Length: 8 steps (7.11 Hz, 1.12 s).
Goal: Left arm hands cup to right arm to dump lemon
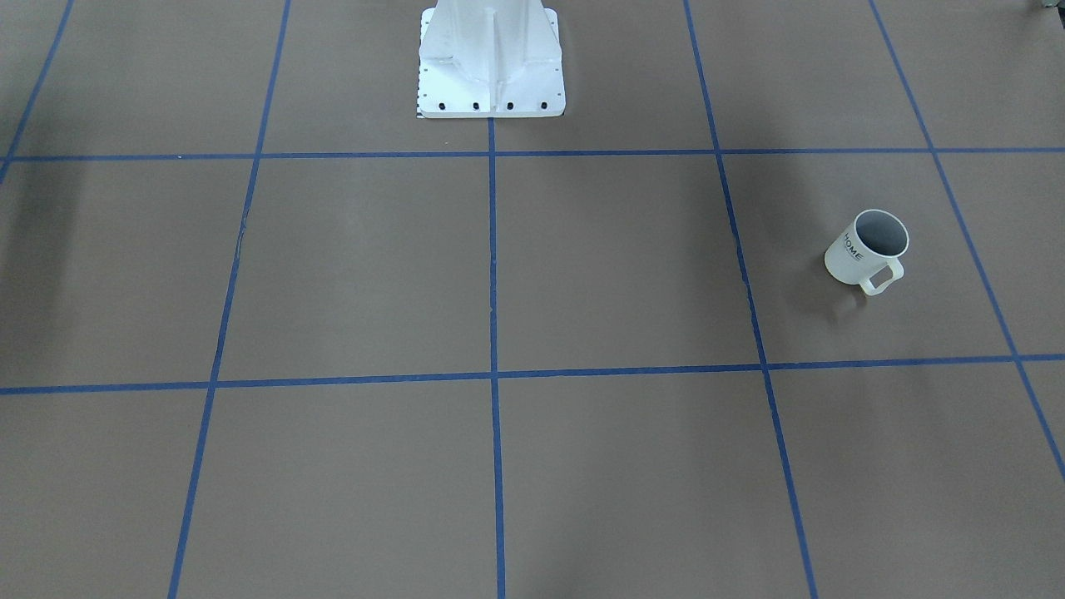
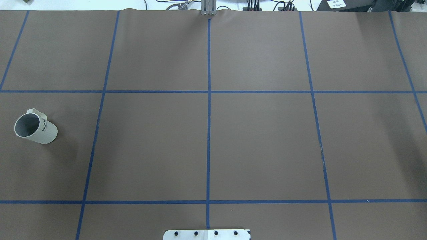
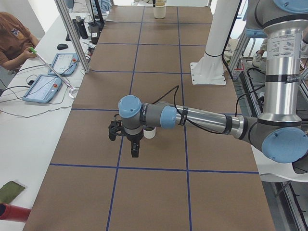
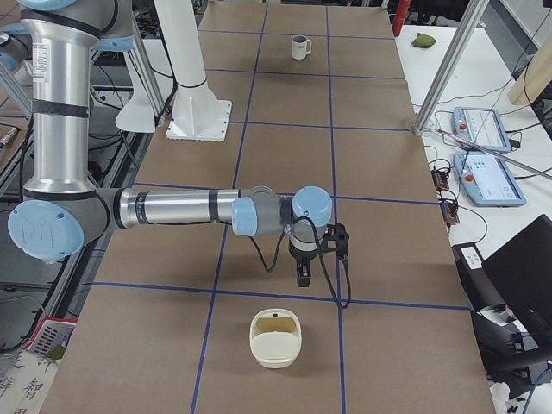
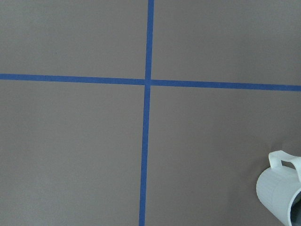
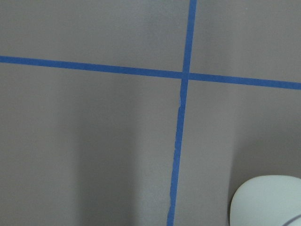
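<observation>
The cup, off-white with "HOME" lettering, stands upright on the brown table at its left end; it also shows in the front view. Its inside looks grey, and no lemon shows in any view. In the exterior left view the left gripper points down just beside the cup, which the arm partly hides. The left wrist view shows the cup at the lower right, with no fingers. The right gripper hangs over the table's other end. I cannot tell whether either gripper is open or shut.
A cream container sits on the table near the right gripper; its rim shows in the right wrist view. The white robot base stands mid-table at the robot's edge. An operator and tablets are at a side bench.
</observation>
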{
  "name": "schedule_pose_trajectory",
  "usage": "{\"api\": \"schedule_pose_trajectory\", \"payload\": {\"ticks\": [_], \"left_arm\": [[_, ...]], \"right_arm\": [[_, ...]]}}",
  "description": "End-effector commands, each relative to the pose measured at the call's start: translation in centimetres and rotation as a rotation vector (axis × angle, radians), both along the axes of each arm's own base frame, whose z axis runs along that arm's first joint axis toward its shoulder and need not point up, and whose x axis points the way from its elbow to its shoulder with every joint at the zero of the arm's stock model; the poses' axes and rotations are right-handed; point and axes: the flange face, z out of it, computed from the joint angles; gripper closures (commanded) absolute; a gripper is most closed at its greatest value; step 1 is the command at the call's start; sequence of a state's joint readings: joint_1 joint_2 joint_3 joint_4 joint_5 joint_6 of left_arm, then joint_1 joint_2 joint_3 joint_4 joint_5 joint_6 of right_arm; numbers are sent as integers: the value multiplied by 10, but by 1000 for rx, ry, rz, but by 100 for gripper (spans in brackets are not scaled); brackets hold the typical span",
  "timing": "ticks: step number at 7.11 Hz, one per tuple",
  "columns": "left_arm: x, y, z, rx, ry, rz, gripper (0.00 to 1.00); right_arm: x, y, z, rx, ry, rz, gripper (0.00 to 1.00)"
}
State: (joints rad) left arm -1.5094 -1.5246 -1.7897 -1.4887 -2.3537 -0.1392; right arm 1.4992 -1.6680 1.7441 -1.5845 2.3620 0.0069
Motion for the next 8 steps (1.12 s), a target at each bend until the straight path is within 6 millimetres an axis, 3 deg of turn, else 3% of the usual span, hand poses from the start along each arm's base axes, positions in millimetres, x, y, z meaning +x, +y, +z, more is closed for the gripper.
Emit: {"api": "schedule_pose_trajectory", "payload": {"ticks": [1,5,7,8], "left_arm": [[-1,1,-7,34,0,10,0],[3,6,1,11,16,12,0],[51,4,-11,24,75,77,0],[99,4,-31,-8,84,85,0]], "right_arm": [[1,11,3,-9,3,-1,0],[-1,10,3,-5,-9,-2,0],[0,16,10,-18,-8,-3,0],[-1,16,6,-10,-21,-5,0]]}}
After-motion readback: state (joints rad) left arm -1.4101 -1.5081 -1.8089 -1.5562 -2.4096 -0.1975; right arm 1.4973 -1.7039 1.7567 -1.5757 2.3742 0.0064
